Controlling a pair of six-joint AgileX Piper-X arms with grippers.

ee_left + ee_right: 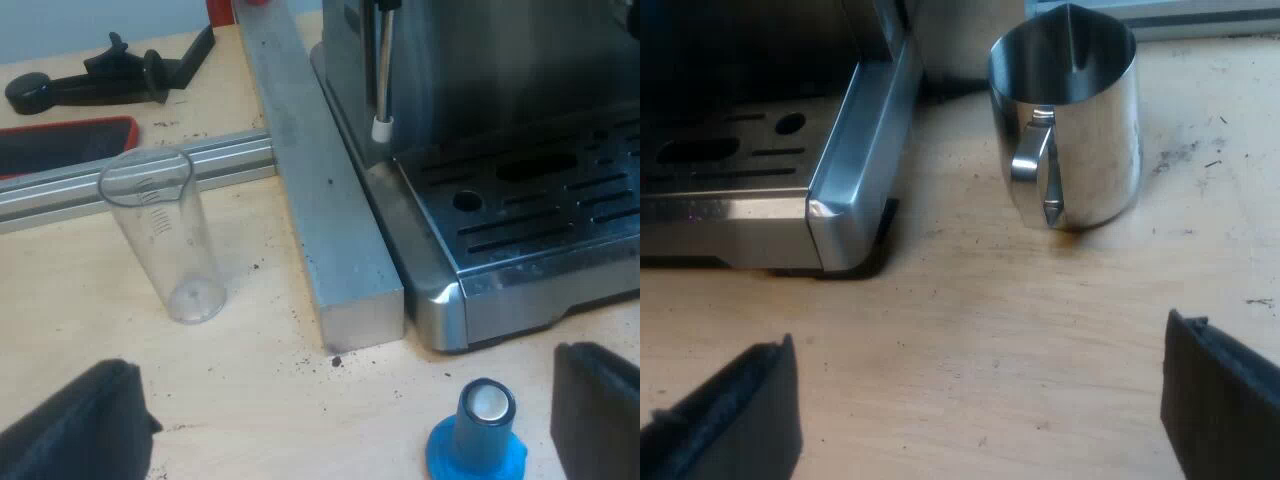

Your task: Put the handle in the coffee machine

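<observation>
Holding left claw [335, 425] wide and empty above a blue tamper [478, 442], just off the coffee machine's [520, 200] corner. Holding right claw [975, 400] wide, empty, off the machine's other corner. Guessing at the handle [100, 85] in the dark shape beyond the rail [230, 155]: flat, well off the machine, long axis slanting toward it. Judging left arm nearer.
</observation>
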